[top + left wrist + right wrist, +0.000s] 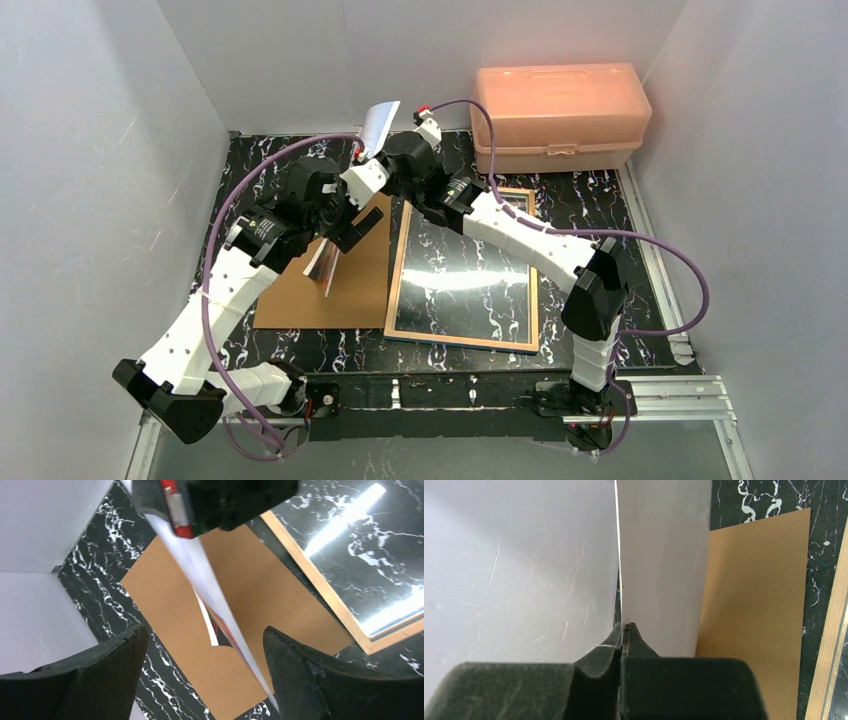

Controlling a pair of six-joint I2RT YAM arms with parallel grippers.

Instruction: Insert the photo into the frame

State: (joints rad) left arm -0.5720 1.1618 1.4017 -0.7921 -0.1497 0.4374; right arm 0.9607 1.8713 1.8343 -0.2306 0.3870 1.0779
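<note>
The photo [380, 125] is held on edge in the air above the brown backing board, its white back showing. My right gripper [368, 162] is shut on the photo; in the right wrist view the fingertips [624, 626] pinch its edge and the white back [664, 565] rises beyond them. My left gripper [345, 238] is open around the photo's lower end. In the left wrist view the photo [210, 590] runs between the spread fingers [295, 675], close to the right one, with a sliver of red print showing. The frame [533, 300] lies flat on the table with its wood-coloured edge up and its glass shining.
The brown backing board [345, 290] lies flat left of the frame, under the photo. A pink plastic box [560, 115] stands at the back right. White walls enclose the black marbled table [590, 190] on the left, the back and the right.
</note>
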